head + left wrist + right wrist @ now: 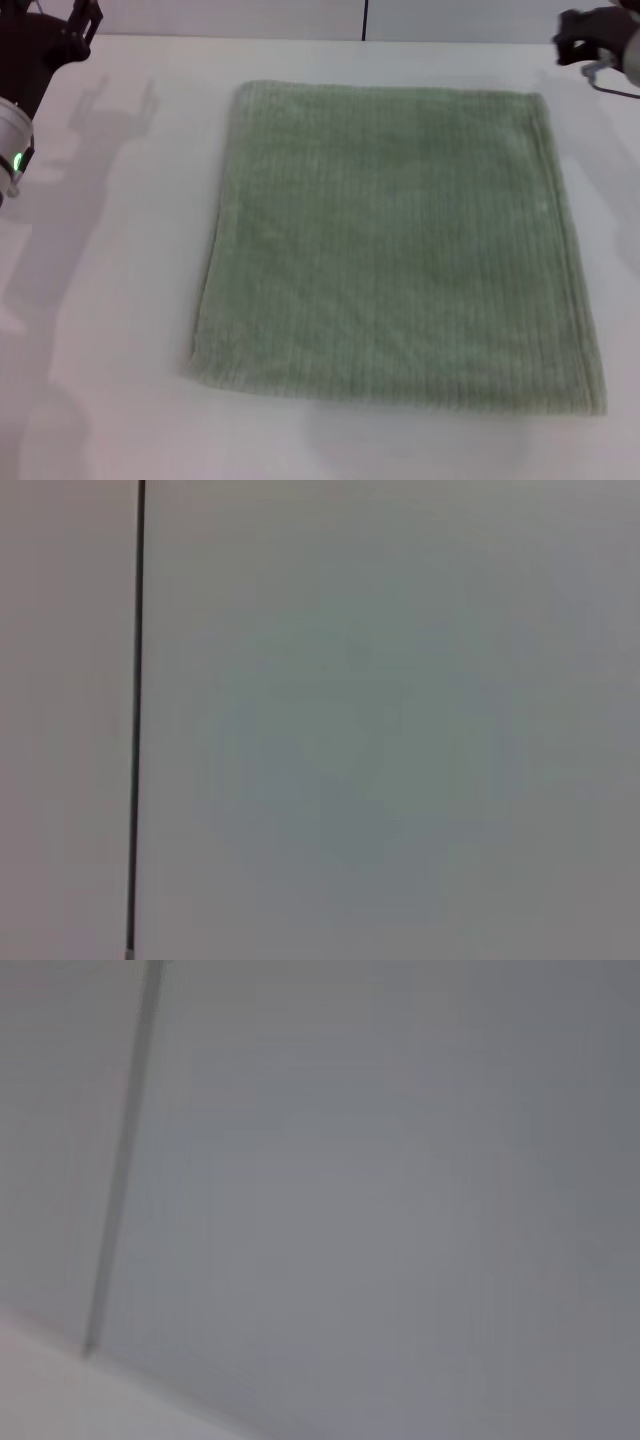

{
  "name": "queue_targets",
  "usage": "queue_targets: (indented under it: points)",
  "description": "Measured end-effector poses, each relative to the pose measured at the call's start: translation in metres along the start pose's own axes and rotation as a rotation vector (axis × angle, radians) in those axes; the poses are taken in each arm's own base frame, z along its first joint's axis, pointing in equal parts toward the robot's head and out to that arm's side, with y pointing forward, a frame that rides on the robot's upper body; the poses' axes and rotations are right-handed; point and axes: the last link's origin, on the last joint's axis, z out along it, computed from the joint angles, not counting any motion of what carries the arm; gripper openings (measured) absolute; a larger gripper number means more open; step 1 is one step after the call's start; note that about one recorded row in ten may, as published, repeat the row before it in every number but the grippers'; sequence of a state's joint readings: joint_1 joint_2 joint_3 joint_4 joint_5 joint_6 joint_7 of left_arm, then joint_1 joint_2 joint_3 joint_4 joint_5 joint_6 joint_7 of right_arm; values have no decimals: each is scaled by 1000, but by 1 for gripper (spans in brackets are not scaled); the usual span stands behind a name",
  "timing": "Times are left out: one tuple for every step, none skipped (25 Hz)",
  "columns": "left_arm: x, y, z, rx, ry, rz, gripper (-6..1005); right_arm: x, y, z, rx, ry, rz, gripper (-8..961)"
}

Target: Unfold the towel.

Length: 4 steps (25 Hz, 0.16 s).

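You have the large, roughly square pale sage-green terry towel (395, 245) lying flat on the white tabletop (110, 300), slightly right of the middle of the head view. Its far edge runs close to the tabletop's back edge; its near edge lies toward you, with bare tabletop in front of it. Your left hand (85, 20) sits at the far left corner, well apart from the towel. Your right hand (575, 40) sits at the far right corner, just beyond the towel's far right corner and not touching it. Behind the tabletop stands a wall with a thin vertical seam (364, 20).
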<state>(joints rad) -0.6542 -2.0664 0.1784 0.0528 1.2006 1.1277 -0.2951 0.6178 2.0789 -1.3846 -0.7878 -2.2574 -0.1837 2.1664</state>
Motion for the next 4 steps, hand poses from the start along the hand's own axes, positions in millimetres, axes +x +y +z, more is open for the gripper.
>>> queue_targets:
  points:
    - [1,0,2,4,1,3,647,5,0,-5,37,-30,6,0]
    - [2,0,3,8,2,6,647,7,1,-8,66,-56,8,0]
    - [2,0,5,10,2,8,647,13,3,-13,103,-86,15,0]
    - [3,0,6,11,1,10,647,16,2,-17,144,-116,31,0]
